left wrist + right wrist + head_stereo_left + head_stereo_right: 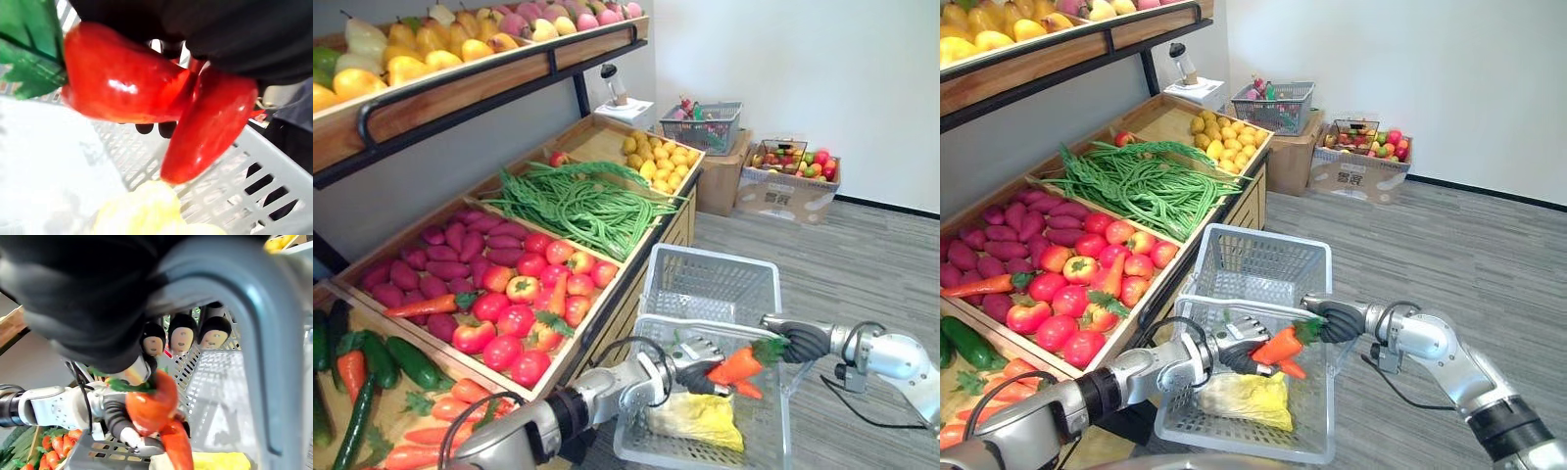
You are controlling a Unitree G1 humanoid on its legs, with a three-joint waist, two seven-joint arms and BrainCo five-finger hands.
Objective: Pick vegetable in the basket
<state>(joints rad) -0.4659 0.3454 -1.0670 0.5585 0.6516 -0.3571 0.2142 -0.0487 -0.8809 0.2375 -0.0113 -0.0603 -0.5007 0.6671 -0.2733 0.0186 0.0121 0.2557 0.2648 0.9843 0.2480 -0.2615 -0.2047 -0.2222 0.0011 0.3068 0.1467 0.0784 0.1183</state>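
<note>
Now, left robot hand (pixel 695 356): we see it clenched round two carrots (pixel 736 364), held over the basket (pixel 710 279).
right robot hand (pixel 800 339): we find it grasping the basket handle (pixel 264 362).
inside basket: a yellow vegetable (pixel 700 419).

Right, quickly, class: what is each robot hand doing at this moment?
Left hand: shut on two glossy orange carrots with green tops.
Right hand: shut on the grey plastic basket's handle.
</note>
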